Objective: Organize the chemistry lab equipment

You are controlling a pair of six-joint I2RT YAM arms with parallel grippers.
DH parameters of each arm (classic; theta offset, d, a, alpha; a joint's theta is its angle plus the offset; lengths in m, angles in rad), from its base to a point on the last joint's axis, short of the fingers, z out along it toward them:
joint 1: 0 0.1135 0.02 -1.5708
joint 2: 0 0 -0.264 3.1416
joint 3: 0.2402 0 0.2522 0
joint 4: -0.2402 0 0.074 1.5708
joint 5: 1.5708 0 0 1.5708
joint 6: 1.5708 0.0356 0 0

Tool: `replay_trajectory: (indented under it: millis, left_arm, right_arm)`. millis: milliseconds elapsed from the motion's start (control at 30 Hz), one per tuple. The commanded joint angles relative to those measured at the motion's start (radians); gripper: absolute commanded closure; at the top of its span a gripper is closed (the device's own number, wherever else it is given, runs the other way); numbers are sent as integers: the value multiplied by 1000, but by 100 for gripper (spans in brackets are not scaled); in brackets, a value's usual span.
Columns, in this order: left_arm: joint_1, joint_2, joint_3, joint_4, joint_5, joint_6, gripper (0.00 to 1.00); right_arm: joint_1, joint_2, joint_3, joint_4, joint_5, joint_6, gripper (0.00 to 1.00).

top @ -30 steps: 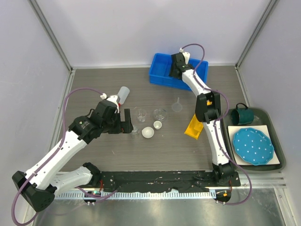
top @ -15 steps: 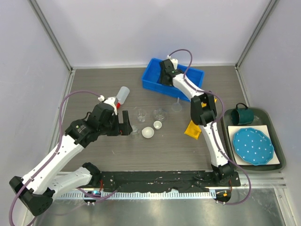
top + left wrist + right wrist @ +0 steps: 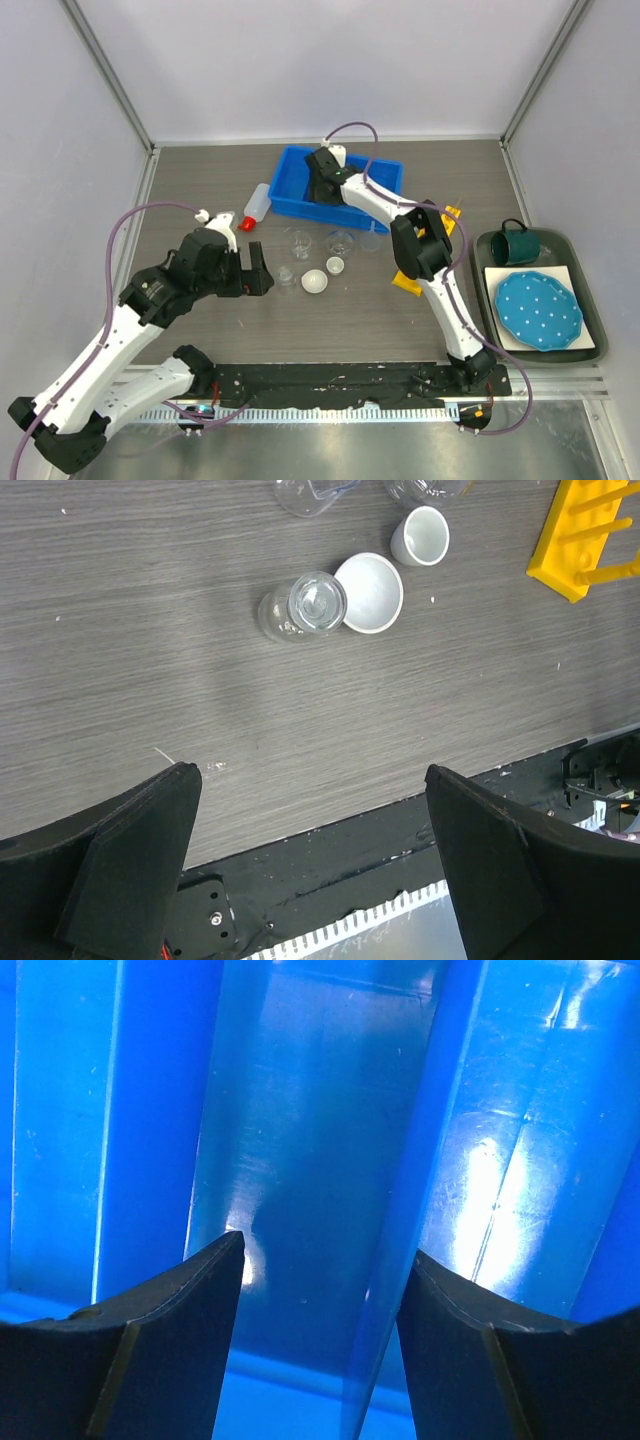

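My right gripper (image 3: 323,186) is inside the blue bin (image 3: 370,178) at the back. In the right wrist view its jaws (image 3: 325,1250) are open and straddle a wall of the bin (image 3: 420,1190). My left gripper (image 3: 255,272) is open and empty above the table, left of a small glass beaker (image 3: 287,275) (image 3: 303,605). A white dish (image 3: 314,282) (image 3: 368,578) and a small white cup (image 3: 335,265) (image 3: 420,535) sit beside it. Two clear beakers (image 3: 297,240) (image 3: 340,241) stand behind. The red-capped squeeze bottle (image 3: 257,203) lies left of the bin. The yellow rack (image 3: 408,277) (image 3: 590,525) is partly hidden by my right arm.
A dark tray (image 3: 590,345) at the right holds a teal mug (image 3: 516,244) and a blue dotted plate (image 3: 538,310). The black base rail (image 3: 340,378) runs along the near edge. Grey walls close the table on three sides.
My right gripper has moved left and the blue bin has slid left with it, up to the squeeze bottle. My left arm has drawn back toward the near left, uncovering the bottle's red cap.
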Motion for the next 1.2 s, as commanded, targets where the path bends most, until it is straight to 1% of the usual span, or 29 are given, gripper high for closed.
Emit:
replay_trajectory:
  millis: [0, 367, 667, 733, 933, 1033, 1133, 1167]
  left_arm:
    - [4, -35, -16, -17, 24, -2, 0]
    - [4, -112, -53, -37, 35, -23, 0]
    - [4, -144, -69, -53, 40, -39, 0]
    - [4, -144, -69, -53, 38, -40, 0]
    - [4, -142, -72, -56, 43, -42, 0]
    - [4, -138, -75, -62, 40, -36, 0]
    - [4, -136, -72, -65, 37, -31, 0]
    - [4, -138, -72, -68, 34, -30, 0]
  right_arm:
    - [42, -69, -146, 6, -29, 61, 36]
    - [142, -186, -409, 100, 5, 113, 36]
    - [187, -264, -525, 132, 20, 142, 36]
    - [187, -263, -518, 126, 28, 135, 35]
    - [187, -238, -421, 66, 69, 108, 35]
    - [185, -238, -346, 33, 124, 76, 33]
    - [181, -228, -233, -17, 196, 27, 30]
    - [178, -223, -166, -33, 207, 15, 30]
